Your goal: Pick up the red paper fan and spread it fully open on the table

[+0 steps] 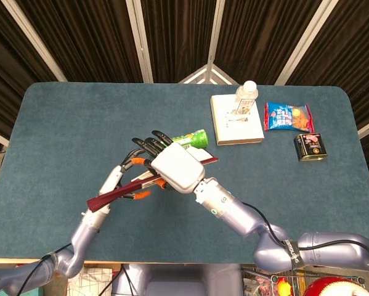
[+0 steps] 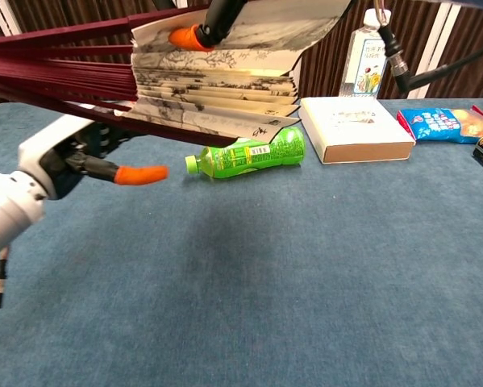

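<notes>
The red paper fan (image 2: 217,81) has dark red ribs and cream painted paper, and it is partly spread and held above the table. My right hand (image 1: 175,166) grips it near the paper end, with an orange fingertip (image 2: 185,36) showing on the top fold. The ribs (image 1: 119,196) run down to the left. My left hand (image 1: 121,179) is at those ribs with its fingers apart, some above and the thumb (image 2: 140,174) below. No closed hold by the left hand shows in either view.
A green bottle (image 2: 249,153) lies on the blue table (image 1: 61,123) just under the fan. At the back right are a white box (image 1: 236,120), a clear water bottle (image 1: 247,95), a snack bag (image 1: 287,117) and a dark can (image 1: 310,147).
</notes>
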